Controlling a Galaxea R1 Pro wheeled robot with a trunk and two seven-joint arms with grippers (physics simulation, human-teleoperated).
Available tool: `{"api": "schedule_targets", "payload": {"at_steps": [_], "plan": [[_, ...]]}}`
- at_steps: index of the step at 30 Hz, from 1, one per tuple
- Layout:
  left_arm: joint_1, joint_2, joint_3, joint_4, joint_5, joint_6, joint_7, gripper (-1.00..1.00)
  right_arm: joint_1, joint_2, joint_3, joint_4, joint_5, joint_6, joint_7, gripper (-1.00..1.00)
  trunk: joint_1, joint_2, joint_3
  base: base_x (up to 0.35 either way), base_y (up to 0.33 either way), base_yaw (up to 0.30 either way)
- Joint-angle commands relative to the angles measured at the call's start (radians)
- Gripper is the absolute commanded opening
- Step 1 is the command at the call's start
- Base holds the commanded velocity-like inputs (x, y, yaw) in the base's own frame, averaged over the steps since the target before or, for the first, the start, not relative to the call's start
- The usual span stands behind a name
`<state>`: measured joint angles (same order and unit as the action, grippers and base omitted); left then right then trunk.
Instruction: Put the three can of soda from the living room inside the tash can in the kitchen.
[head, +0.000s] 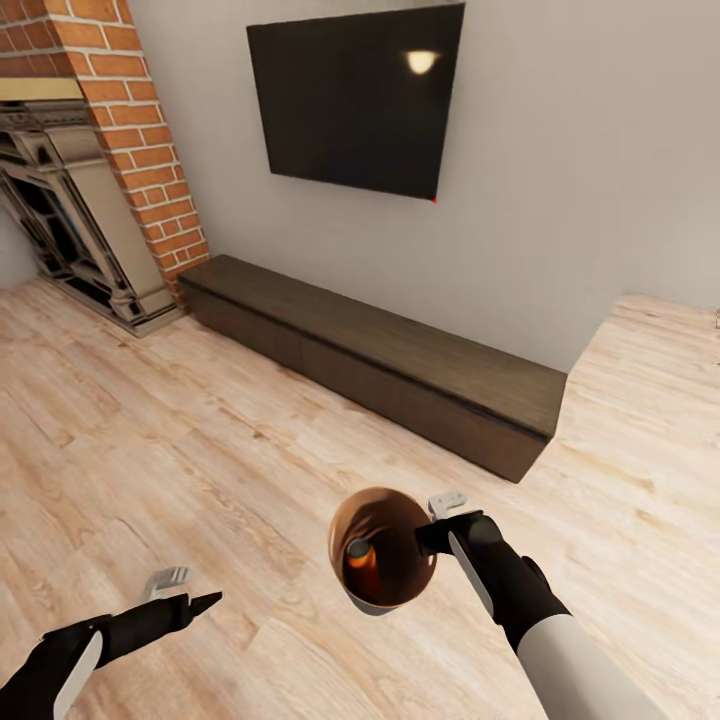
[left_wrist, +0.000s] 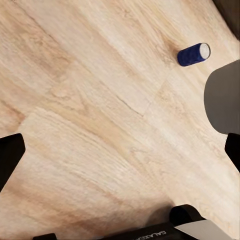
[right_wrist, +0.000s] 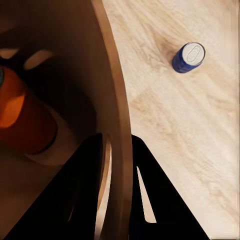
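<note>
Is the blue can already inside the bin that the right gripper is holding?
No: in the right wrist view the blue can lies on the wood floor, outside the bin.

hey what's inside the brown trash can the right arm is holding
An orange soda can lies inside the trash can, leaning on its dark inner wall. The wall hides part of the bottom, so more cans could be there unseen.

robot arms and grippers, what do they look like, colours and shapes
Both arms have light grey-white forearm shells running into matte black wrist sections. The right gripper has two black fingers; the left gripper likewise has two tapering black fingers. In the left wrist view, white lettering runs along the black housing.
</note>
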<state>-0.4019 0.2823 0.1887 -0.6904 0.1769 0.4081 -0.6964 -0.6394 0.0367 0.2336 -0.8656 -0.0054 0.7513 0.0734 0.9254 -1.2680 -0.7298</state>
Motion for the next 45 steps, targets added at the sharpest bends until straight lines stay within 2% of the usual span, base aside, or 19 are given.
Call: {"api": "schedule_targets", "payload": {"at_steps": [1, 13, 38, 45], "plan": [[0.0, -0.001, 0.0, 0.0, 0.0, 0.0, 0.0, 1.0, 0.0, 0.0, 0.0, 0.0, -0.018, 0.0, 0.005, -1.0, 0.0, 0.0, 0.001, 0.0, 0.0, -0.23], [0.0, -0.005, 0.0, 0.0, 0.0, 0.0, 0.0, 1.0, 0.001, 0.0, 0.0, -0.001, -0.015, -0.001, 0.005, -1.0, 0.0, 0.0, 0.013, 0.0, 0.0, -0.118], [0.0, -0.007, -0.001, 0.0, 0.0, 0.0, 0.0, 1.0, 0.001, 0.0, 0.0, 0.0, -0.015, -0.001, 0.005, -1.0, 0.0, 0.0, 0.053, 0.0, 0.0, -0.005], [0.0, -0.011, -0.001, 0.0, 0.0, 0.0, 0.0, 1.0, 0.001, 0.001, 0.0, 0.0, -0.015, -0.001, 0.005, -1.0, 0.0, 0.0, 0.058, 0.0, 0.0, 0.0]]}}
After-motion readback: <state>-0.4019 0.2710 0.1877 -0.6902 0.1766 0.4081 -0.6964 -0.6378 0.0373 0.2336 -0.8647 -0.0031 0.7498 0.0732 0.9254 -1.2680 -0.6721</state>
